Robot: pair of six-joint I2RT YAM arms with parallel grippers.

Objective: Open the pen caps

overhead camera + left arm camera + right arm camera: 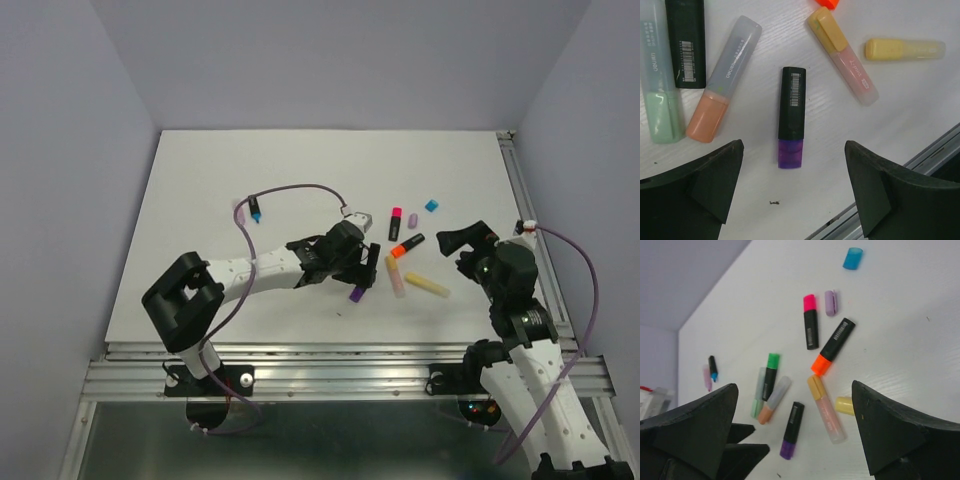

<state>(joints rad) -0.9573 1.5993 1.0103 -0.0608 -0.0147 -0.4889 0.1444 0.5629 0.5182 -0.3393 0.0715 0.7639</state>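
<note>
Left end effector (793, 150) and right end effector (795, 387) both spread wide, gripping nothing, over a white table (200, 170) strewn with highlighters.

Upper left of the top view: black pen with bare blue tip (255, 211), just beside a pale pink piece (240, 208) too small to tell cap from barrel. Centre, below the left end effector: pale green pen (660, 90); green cap (773, 360) on its black pen; peach cap (707, 117) on a grey pen; purple cap (790, 154) on a black pen, lying untouched between the fingers in the left wrist view. Right of centre: yellow cap (827, 30) on a clear pen; yellow pen (905, 49); orange cap (821, 365) and pink cap (809, 302), each on a black pen. Upper right, loose on the table: lilac cap (830, 302), then blue cap (853, 258).
</note>
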